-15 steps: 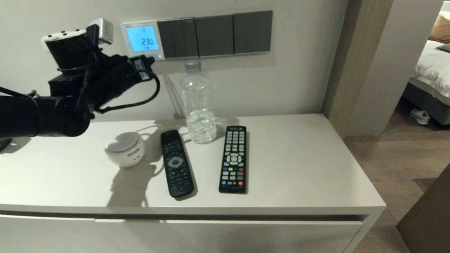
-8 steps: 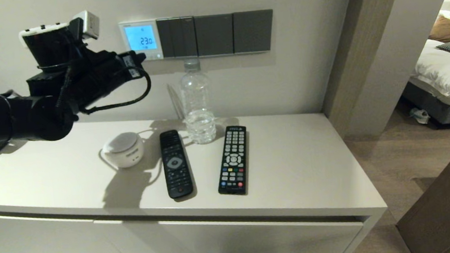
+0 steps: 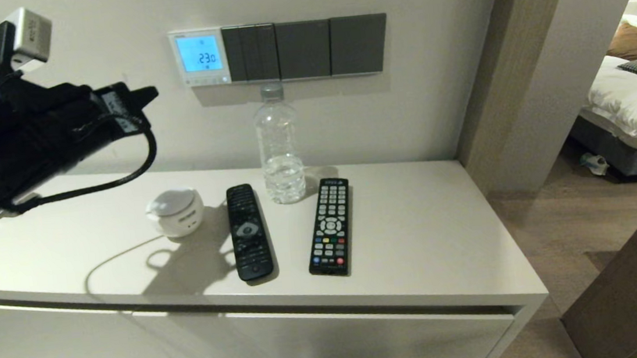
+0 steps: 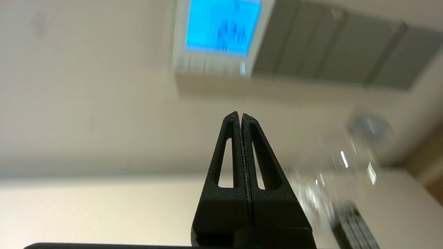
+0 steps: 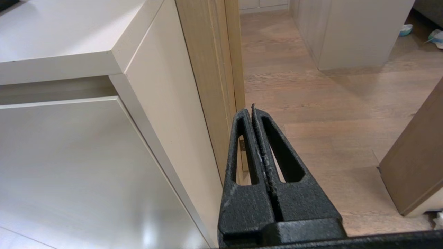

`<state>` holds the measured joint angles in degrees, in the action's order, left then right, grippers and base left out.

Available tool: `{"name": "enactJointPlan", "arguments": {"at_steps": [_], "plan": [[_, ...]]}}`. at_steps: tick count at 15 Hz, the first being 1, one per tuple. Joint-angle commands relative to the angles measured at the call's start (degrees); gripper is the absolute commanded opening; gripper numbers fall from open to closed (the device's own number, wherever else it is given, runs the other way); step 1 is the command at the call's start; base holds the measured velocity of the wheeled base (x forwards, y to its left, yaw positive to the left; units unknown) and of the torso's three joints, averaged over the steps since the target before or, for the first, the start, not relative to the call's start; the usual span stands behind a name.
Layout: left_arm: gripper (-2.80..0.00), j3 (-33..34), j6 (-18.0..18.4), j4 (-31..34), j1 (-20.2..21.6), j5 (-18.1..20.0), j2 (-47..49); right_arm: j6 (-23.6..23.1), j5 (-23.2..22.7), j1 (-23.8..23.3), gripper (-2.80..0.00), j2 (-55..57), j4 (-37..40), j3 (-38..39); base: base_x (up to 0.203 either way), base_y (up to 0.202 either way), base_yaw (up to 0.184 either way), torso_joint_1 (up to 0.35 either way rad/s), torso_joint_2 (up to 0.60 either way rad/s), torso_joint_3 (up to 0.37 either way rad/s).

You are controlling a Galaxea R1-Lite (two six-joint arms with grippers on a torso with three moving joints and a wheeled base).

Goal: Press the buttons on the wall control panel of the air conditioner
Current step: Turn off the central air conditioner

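Observation:
The white wall control panel (image 3: 200,57) hangs on the wall with its screen lit light blue, showing 23.0. Its row of small pale buttons (image 3: 203,81) runs along the bottom edge. It also shows in the left wrist view (image 4: 221,36), with the buttons (image 4: 207,65) below the screen. My left gripper (image 3: 149,92) is shut and empty, in the air to the left of the panel and a little below it, clear of the wall. In its wrist view the gripper (image 4: 241,114) points below the panel. My right gripper (image 5: 252,108) is shut, parked low beside the cabinet.
Dark grey switch plates (image 3: 306,49) sit right of the panel. On the white cabinet top (image 3: 429,238) stand a clear water bottle (image 3: 279,147), two black remotes (image 3: 249,231) (image 3: 330,226) and a small white round device (image 3: 176,212).
My left arm has drawn back to the left and away from the panel. The gripper tip, which was at the panel's lower edge, is now well clear of it. The screen stays lit.

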<state>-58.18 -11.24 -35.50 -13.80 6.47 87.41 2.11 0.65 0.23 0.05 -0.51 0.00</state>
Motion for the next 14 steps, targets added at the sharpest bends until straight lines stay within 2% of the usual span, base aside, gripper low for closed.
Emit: {"name": "enactJointPlan", "arguments": {"at_steps": [1, 4, 6, 8, 12, 14], "plan": [[-2.80, 13.7, 0.1, -0.3, 1.0, -1.5, -13.7, 0.0, 0.0, 0.0, -2.80, 0.0, 0.0, 0.1, 0.000, 0.000, 0.000, 0.000, 0.00, 0.000], [-2.80, 28.1, 0.5, -0.4, 7.4, -3.2, -29.3, 0.0, 0.0, 0.0, -2.80, 0.0, 0.0, 0.1, 0.000, 0.000, 0.000, 0.000, 0.00, 0.000], [-2.80, 34.4, 2.1, 1.8, 11.6, -3.8, -38.4, 0.0, 0.0, 0.0, -2.80, 0.0, 0.0, 0.1, 0.000, 0.000, 0.000, 0.000, 0.00, 0.000], [-2.80, 38.7, 4.0, 7.7, 14.1, -4.2, -47.8, 0.0, 0.0, 0.0, -2.80, 0.0, 0.0, 0.1, 0.000, 0.000, 0.000, 0.000, 0.00, 0.000], [-2.80, 45.1, 5.6, 26.6, 15.5, -4.0, -62.5, 0.0, 0.0, 0.0, -2.80, 0.0, 0.0, 0.1, 0.000, 0.000, 0.000, 0.000, 0.00, 0.000], [-2.80, 49.5, 6.6, 28.4, 15.2, -3.8, -65.7, 0.0, 0.0, 0.0, -2.80, 0.0, 0.0, 0.1, 0.000, 0.000, 0.000, 0.000, 0.00, 0.000]]}}
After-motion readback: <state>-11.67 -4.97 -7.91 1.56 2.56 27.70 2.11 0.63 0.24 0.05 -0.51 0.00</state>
